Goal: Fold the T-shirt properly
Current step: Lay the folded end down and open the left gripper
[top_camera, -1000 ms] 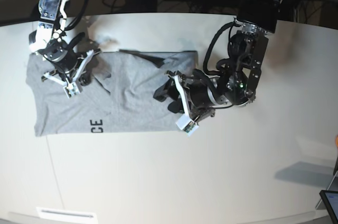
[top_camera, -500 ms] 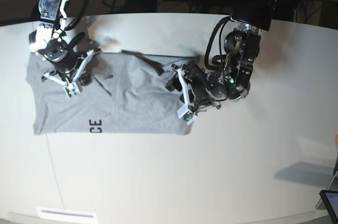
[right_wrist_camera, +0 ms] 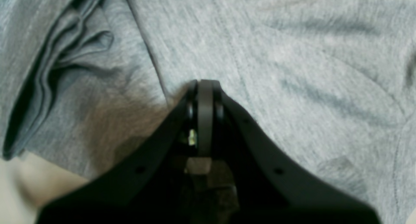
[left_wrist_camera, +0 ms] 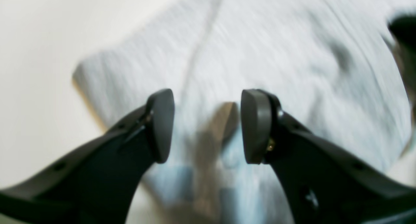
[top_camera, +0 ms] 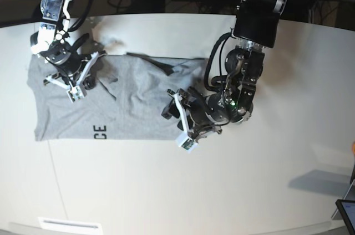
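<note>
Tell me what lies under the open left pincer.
Under the left pincer lies the grey T-shirt, its edge meeting the white table beside it. Whatever the cloth covers cannot be seen.

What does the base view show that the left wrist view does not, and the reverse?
Only the base view shows the whole T-shirt with the printed letters "CE", the right gripper over the shirt's left part, and the table all around. Only the left wrist view shows the left gripper close up, jaws apart with nothing between them. Both show grey cloth and pale table.
</note>
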Tool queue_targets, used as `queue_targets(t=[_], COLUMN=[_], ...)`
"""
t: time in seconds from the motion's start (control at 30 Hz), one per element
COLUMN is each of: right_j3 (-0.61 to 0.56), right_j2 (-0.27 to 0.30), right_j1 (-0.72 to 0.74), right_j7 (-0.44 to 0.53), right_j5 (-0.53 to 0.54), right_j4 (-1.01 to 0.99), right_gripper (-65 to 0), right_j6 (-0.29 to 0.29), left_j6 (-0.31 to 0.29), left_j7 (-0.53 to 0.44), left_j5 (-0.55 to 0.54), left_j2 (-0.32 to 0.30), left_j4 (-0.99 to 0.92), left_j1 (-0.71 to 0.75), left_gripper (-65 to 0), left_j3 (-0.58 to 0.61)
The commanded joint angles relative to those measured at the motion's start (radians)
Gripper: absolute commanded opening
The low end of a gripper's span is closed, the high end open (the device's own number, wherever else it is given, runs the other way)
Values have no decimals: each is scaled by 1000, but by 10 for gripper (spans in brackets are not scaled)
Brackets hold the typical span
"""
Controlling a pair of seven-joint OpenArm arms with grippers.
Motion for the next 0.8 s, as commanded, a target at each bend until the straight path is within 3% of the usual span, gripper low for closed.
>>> queue_targets(t=[0.0, 0.23, 0.47, 0.67, 0.77], right_j3=[2, 3, 2, 2, 2], right_j2=[4, 4, 28, 30, 30], right_j1=[-15, -15, -15, -15, -15], right_j7=[-84, -84, -84, -84, -84], right_j5=[-48, -48, -48, -48, -48], right_j4=[-5, -5, -5, -7, -8], right_gripper=[-647, -647, -647, -647, -647], right_j6=[14, 14, 14, 14, 14], left_j6=[-3, -3, 0, 5, 37], left_j7=[-24, -33, -22, 117, 156], left_j5=[-14, -15, -21, -4, 75], left_j2=[13, 36, -3, 22, 31], left_j4=[-18, -155, 84, 328, 430], left_j1=[-24, -53, -46, 45, 126], left_gripper=[-331, -331, -333, -333, -334], left_j3=[-1, -13, -14, 1, 1])
